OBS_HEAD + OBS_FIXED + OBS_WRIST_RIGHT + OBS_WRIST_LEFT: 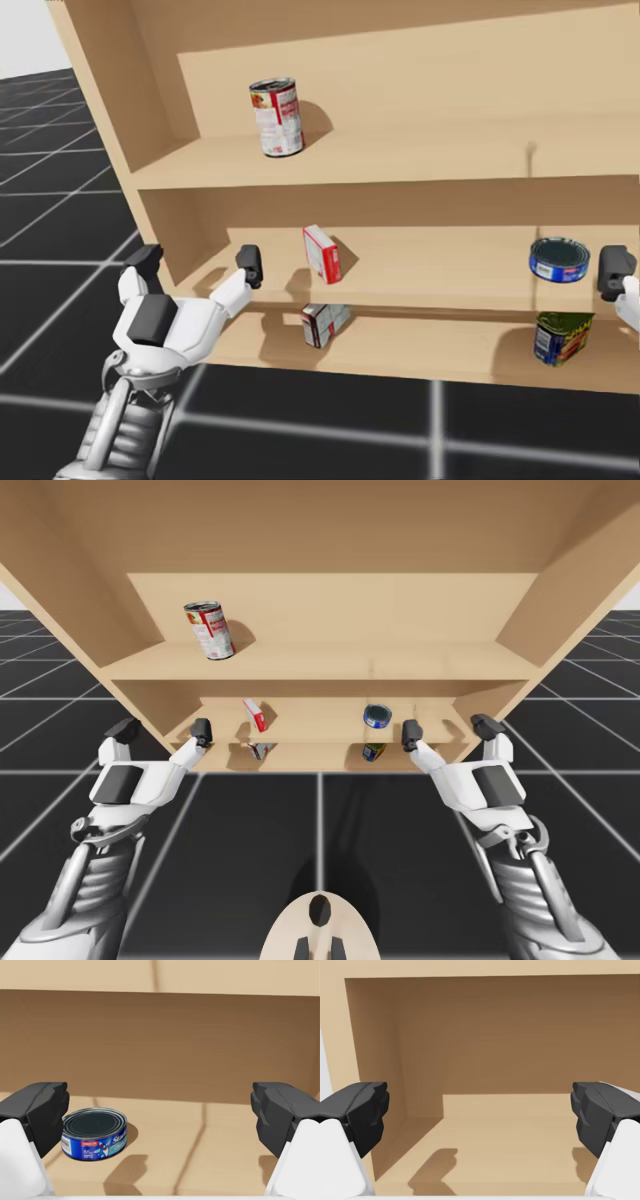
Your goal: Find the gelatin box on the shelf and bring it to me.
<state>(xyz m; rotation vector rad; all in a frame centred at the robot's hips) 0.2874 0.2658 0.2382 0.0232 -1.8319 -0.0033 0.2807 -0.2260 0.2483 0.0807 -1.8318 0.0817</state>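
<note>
A small red and white box (255,715) (322,253) stands tilted on the middle shelf. My left gripper (162,729) (197,262) (480,1115) hangs open at that shelf's front edge, to the left of the box and apart from it, facing the bare left corner of the shelf. My right gripper (449,730) (160,1115) is open at the right end of the same shelf. A flat blue can (95,1133) (377,716) (560,260) lies ahead of it, toward the box's side. Nothing is between the fingers of either gripper.
A red and white can (208,630) (276,117) stands on the top shelf. On the bottom shelf lie a pale box (262,750) (325,323) and a green and yellow can (373,751) (562,338). The wooden side walls (70,630) close the shelf unit in.
</note>
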